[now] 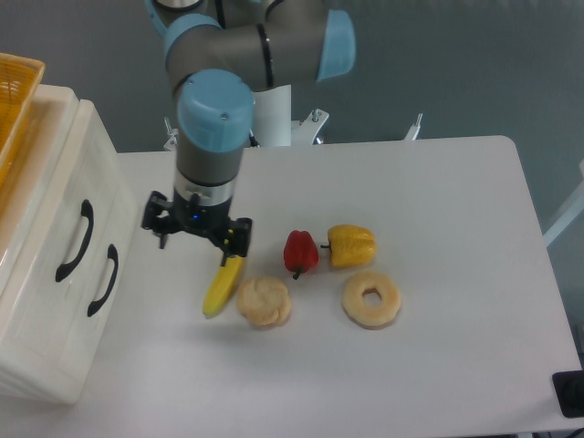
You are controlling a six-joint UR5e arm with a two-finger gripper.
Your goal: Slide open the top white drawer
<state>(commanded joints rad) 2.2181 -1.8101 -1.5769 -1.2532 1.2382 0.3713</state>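
Now my end effector (196, 230) hangs empty, fingers spread, over the banana (222, 285), right of the shut top drawer (55, 214).

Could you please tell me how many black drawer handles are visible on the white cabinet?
2: the curved black bar handle on the top white drawer, and an identical black handle just below-right, on the lower drawer.
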